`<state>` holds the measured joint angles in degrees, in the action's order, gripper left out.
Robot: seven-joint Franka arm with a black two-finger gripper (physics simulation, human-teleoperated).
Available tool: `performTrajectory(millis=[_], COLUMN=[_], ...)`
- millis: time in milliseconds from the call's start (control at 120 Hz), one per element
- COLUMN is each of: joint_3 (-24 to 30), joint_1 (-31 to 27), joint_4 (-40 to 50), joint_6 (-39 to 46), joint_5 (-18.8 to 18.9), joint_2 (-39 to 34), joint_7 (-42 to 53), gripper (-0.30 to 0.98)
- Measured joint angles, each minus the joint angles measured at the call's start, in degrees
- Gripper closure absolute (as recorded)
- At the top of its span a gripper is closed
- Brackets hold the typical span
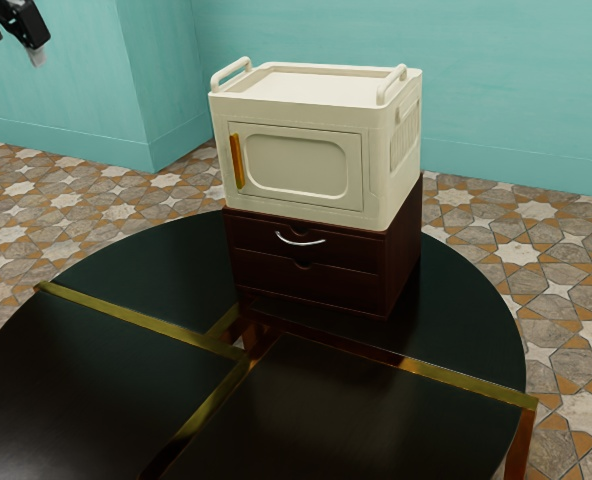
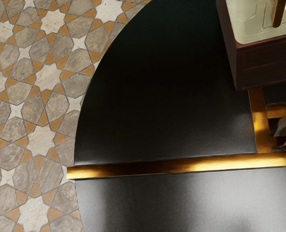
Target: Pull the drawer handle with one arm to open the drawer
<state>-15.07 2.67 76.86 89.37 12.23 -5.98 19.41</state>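
No text, brand name or number can be read in the exterior view. The wrist view likewise carries no legible label, lettering or sign.

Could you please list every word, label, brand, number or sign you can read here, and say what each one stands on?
There are none that I can read: no lettering shows on the cream box, the dark drawer unit or the table.
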Motion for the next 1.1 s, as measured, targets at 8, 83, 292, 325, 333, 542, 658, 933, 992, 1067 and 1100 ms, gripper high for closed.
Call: performTrajectory(millis=[8, 83, 292, 325, 333, 542, 658, 933, 992, 1067, 1100], joint_3=[0.0, 0.1, 0.1, 0.1, 0.1, 4.3, 10.7, 17.3, 17.7, 17.9, 17.9], joint_1=[0.0, -0.4, 1.0, 2.8, 3.3, 7.3, 4.4, 1.3, 1.3, 2.2, 2.4], joint_4=[0.0, 0.0, 0.1, 0.1, 0.0, 2.7, 11.7, 32.5, 35.5, 37.7, 39.2], joint_6=[0.1, 0.6, 0.3, 0.3, 0.2, 0.0, 1.6, 14.4, 17.0, 19.8, 21.2], joint_5=[0.0, 0.0, 0.1, 0.1, 0.1, 1.1, 3.0, 4.1, 4.1, 4.1, 4.1], joint_2=[0.0, -0.1, -0.5, -0.5, -0.5, -1.8, -6.4, -14.5, -15.1, -15.1, -15.1], joint_7=[0.1, 0.9, 4.7, 6.3, 6.8, 16.7, 21.5, 30.0, 31.3, 32.8, 33.5], gripper=[0.00, 0.00, 0.00, 0.00, 0.00, 0.00, 0.00, 0.00, 0.00, 0.00, 0.00])
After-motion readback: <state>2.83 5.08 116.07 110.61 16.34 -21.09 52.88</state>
